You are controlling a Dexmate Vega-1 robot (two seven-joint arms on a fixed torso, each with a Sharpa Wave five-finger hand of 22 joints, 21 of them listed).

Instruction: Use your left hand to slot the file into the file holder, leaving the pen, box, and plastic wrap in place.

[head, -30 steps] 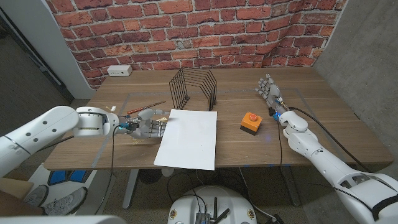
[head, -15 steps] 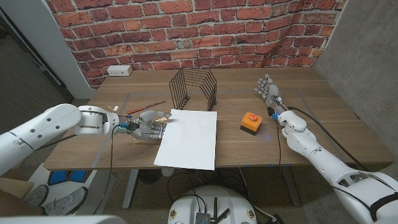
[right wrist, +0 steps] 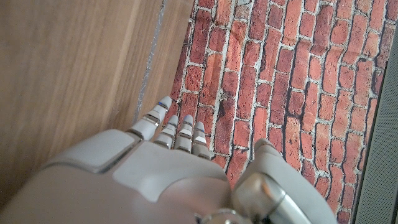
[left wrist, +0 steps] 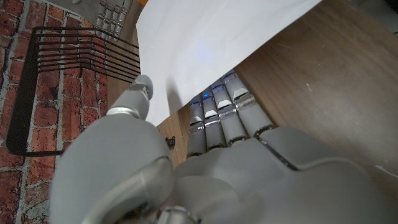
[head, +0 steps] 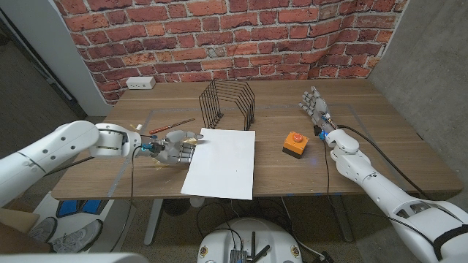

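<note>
The white file lies flat on the wooden table in front of the black wire file holder, which stands upright at the back middle. My left hand is at the file's left edge near its far corner. In the left wrist view its fingers reach under the file and the thumb lies over the edge, not yet pinching it. The file holder shows beyond. My right hand stands at the far right with fingers apart, holding nothing.
A red-and-black pen lies just behind my left hand. An orange box with a red button sits right of the file. Crinkled plastic wrap shows by my left wrist. A white outlet strip lies at the back left.
My left hand has crept right and slightly toward the back, its fingers going under the file's edge and the thumb coming over it. The file and the right hand have not moved.
</note>
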